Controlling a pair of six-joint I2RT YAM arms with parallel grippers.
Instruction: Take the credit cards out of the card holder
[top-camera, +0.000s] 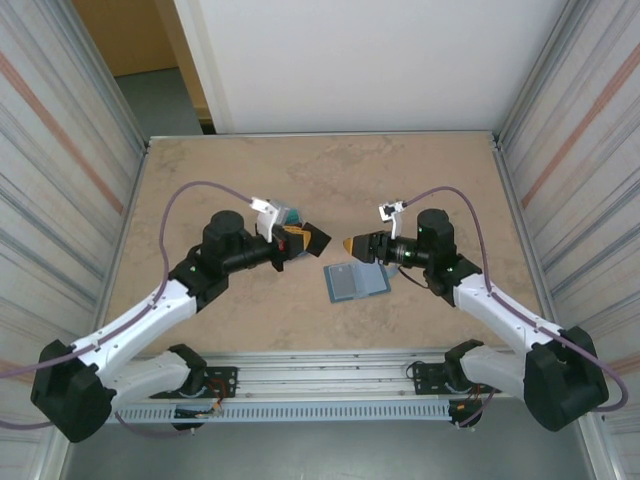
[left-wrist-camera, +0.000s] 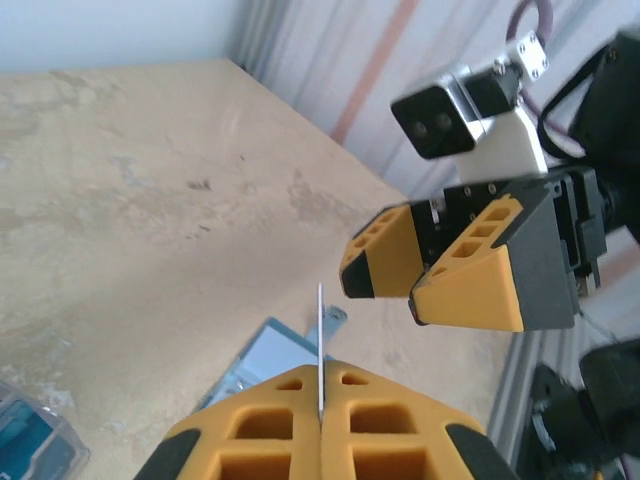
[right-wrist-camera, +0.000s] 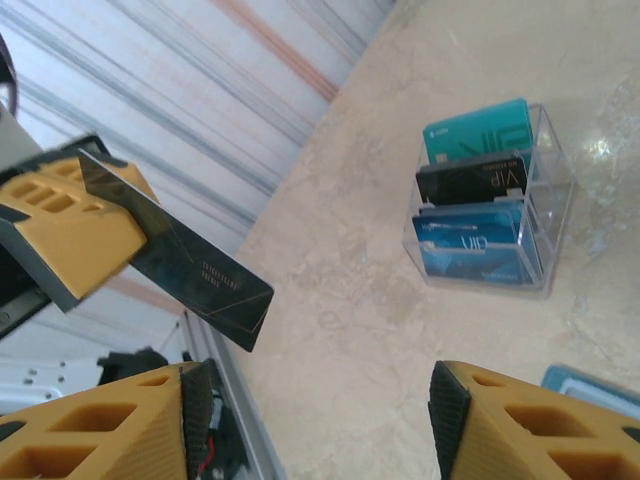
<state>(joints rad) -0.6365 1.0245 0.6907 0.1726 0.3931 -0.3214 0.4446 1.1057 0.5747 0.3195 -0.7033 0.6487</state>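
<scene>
between ribbed walls (top-camera: 60, 130), a marbled table (top-camera: 300, 180) bears the card holder (top-camera: 357, 282).

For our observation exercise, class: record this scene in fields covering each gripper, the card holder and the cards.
Left gripper: shut on a black card, held above the table
Right gripper: open, empty
Card holder: lies open on the table, near the right gripper
Clear box: holds teal, black and blue cards
</scene>
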